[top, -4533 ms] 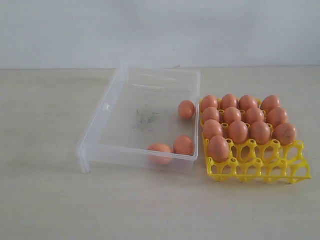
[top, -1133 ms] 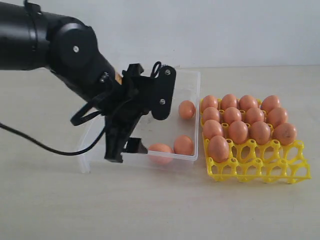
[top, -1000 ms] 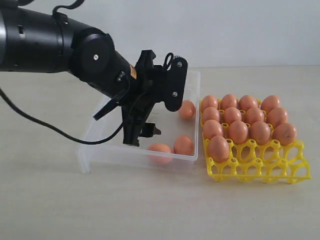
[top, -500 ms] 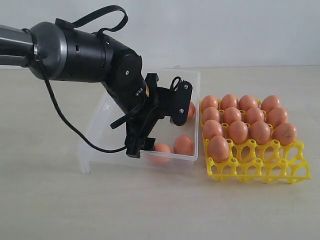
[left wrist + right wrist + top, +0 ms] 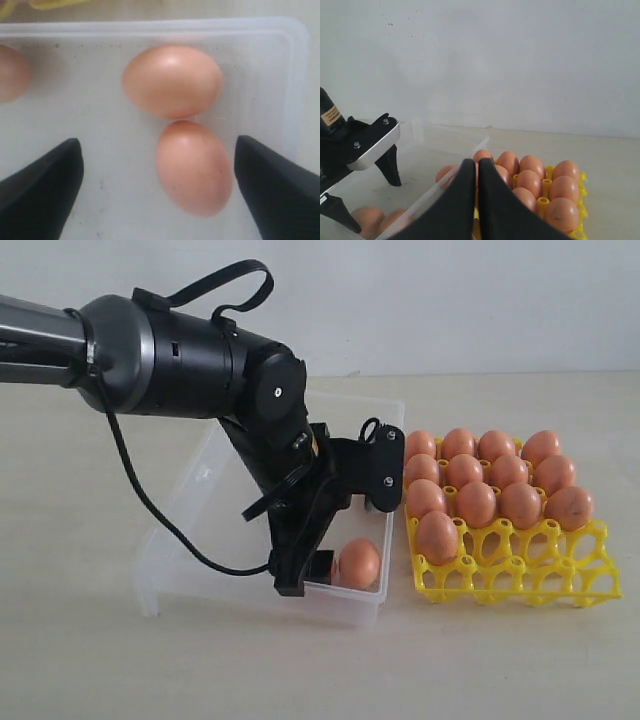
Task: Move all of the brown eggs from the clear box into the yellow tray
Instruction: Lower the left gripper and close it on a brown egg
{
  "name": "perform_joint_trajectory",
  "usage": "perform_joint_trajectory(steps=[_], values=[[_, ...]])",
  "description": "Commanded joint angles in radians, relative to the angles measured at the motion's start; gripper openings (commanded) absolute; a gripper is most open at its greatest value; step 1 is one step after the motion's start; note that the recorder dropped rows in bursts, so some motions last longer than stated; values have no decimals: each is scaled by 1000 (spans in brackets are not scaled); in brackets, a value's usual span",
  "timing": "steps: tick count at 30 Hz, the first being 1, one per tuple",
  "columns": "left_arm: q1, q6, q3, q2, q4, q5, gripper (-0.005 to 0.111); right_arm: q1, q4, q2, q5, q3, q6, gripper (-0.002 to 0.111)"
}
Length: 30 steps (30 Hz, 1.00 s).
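My left gripper (image 5: 305,575) reaches down into the clear box (image 5: 200,490) at its near right corner, open. In the left wrist view its black fingers (image 5: 45,195) stand wide apart on either side of one brown egg (image 5: 194,167), which touches a second egg (image 5: 172,80). A third egg (image 5: 10,72) lies at the picture's edge. The exterior view shows one box egg (image 5: 358,563) beside the fingers; the others are hidden by the arm. The yellow tray (image 5: 520,570) holds several brown eggs (image 5: 476,503). My right gripper (image 5: 476,170) is shut and holds nothing.
The tray's front row of cups (image 5: 545,575) holds one egg. The box's right wall (image 5: 392,510) runs close along the tray. The right wrist view shows the box wall (image 5: 445,185), the tray eggs (image 5: 530,182) and the left gripper (image 5: 370,145) inside the box.
The left arm has come in and dropped to the box's near right corner, fingers around an egg. The box has slid toward the table's front, its eggs with it.
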Motion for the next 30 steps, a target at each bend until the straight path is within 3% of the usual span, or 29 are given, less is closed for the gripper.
perform_joint_trajectory(steps=[1,7,11,15,23,30], values=[[-7,-94,-6,25,-14,78,77,-3,5,-4,1,4,0,0],[-7,-147,-6,27,-53,51,77,-3,5,-4,1,4,0,0],[-7,-205,-6,27,-34,120,77,-3,5,-4,1,4,0,0],[-7,-311,-6,27,31,190,77,-3,5,-4,1,4,0,0],[-7,-550,-6,27,27,178,77,-3,5,-4,1,4,0,0],[-7,-657,-6,27,27,235,77,-3,5,-4,1,4,0,0]])
